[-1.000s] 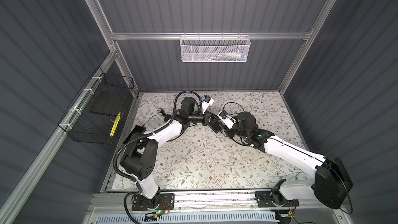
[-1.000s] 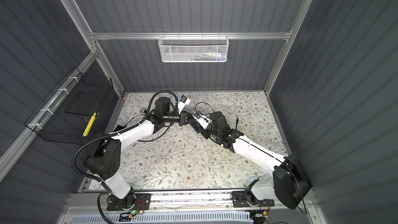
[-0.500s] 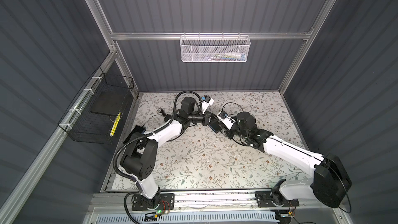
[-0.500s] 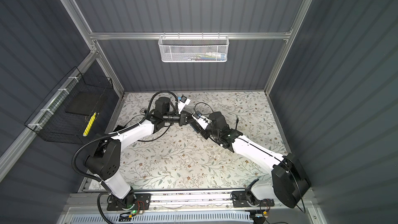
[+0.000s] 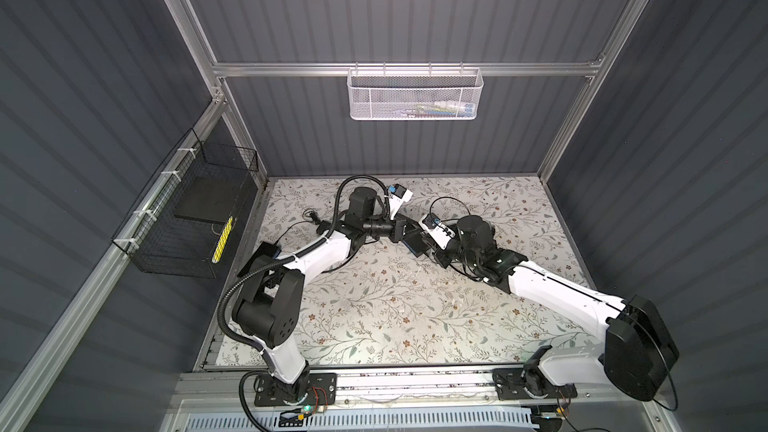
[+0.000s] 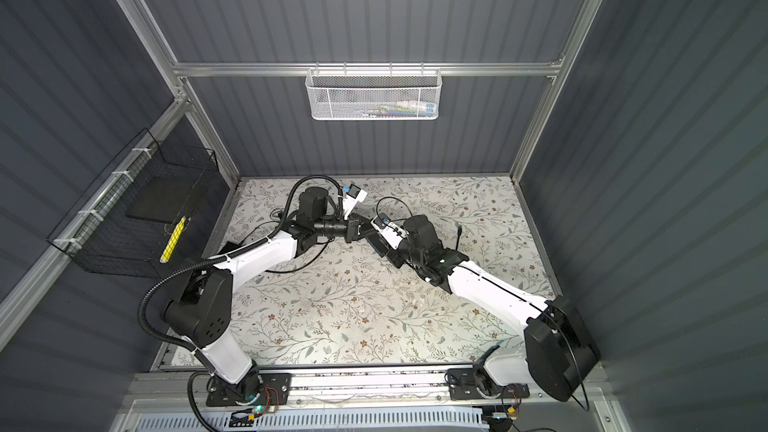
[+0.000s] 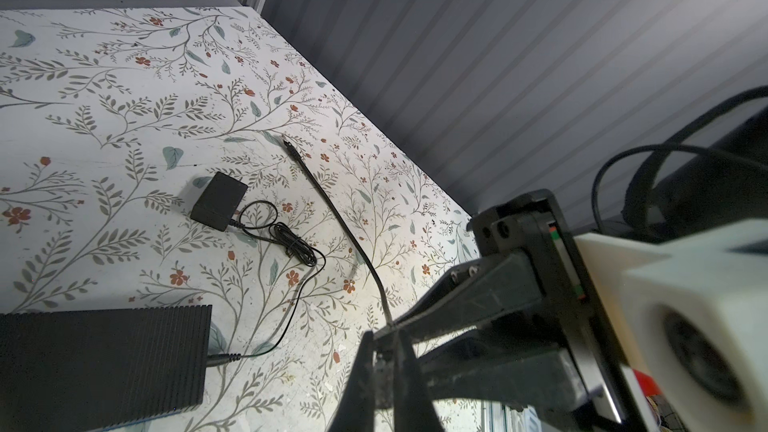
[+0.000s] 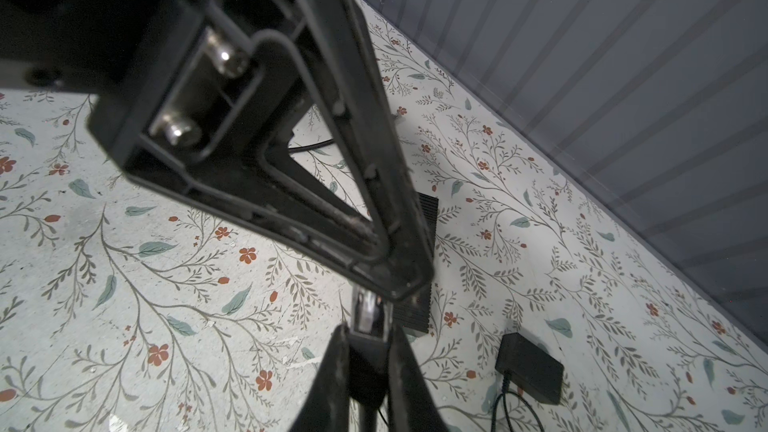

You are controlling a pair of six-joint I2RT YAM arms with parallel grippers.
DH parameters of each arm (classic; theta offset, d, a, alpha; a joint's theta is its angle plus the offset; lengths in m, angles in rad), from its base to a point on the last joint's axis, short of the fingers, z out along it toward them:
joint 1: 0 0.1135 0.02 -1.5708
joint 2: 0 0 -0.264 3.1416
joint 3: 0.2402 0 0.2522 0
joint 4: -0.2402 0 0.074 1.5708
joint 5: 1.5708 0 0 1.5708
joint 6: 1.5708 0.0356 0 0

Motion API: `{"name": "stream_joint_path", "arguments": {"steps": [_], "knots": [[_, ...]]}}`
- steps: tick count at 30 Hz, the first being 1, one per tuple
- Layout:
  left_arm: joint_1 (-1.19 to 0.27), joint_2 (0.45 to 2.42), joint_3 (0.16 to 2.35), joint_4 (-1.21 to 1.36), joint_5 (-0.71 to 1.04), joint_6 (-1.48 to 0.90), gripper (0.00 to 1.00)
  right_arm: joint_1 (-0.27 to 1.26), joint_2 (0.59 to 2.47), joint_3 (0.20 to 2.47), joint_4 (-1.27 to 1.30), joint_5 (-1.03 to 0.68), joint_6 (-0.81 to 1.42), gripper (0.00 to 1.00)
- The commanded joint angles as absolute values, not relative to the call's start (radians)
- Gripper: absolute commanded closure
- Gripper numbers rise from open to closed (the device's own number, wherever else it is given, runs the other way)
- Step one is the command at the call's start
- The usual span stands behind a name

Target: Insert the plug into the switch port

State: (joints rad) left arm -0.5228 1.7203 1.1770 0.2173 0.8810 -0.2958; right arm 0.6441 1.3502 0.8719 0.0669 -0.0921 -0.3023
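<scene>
Above the floral table (image 5: 395, 309), the left gripper (image 7: 383, 351) clasps the plug (image 8: 365, 313) in narrow fingers. The right gripper (image 8: 368, 336), tip to tip with it, pinches the same plug narrowly. The black switch (image 7: 99, 355) lies below both fingertips, untouched.

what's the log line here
left tool: shut on plug | right tool: shut on plug | plug: in air, not inserted | switch box: on table
</scene>
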Motion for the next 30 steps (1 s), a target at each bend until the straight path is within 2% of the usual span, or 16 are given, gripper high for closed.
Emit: {"name": "stream_joint_path", "arguments": {"steps": [1,4,7,13,18,21,26,30], "knots": [[-0.524,1.673,1.165,0.220,0.883,-0.290,0.76,0.647,1.347,0.899,0.054,-0.116,-0.292,0.90],[-0.523,1.653,1.156,0.228,0.847,-0.290,0.66,0.645,1.347,0.887,0.040,-0.109,-0.278,0.90],[-0.516,1.644,1.159,0.230,0.833,-0.298,0.62,0.645,1.343,0.865,0.028,-0.096,-0.264,0.90],[-0.437,1.619,1.158,0.161,0.701,-0.246,0.63,0.606,1.303,0.825,-0.013,-0.071,-0.194,0.90],[-0.388,1.705,1.231,0.015,0.574,-0.157,0.66,0.594,1.274,0.812,-0.072,-0.096,-0.158,0.89],[-0.379,1.790,1.257,0.036,0.513,-0.219,0.71,0.595,1.314,0.783,-0.062,-0.142,-0.120,0.89],[-0.379,1.921,1.333,0.041,0.475,-0.286,0.72,0.597,1.420,0.771,0.011,-0.209,-0.019,0.90],[-0.379,1.992,1.401,-0.024,0.430,-0.269,0.73,0.598,1.475,0.744,0.128,-0.199,0.017,0.91]]}}
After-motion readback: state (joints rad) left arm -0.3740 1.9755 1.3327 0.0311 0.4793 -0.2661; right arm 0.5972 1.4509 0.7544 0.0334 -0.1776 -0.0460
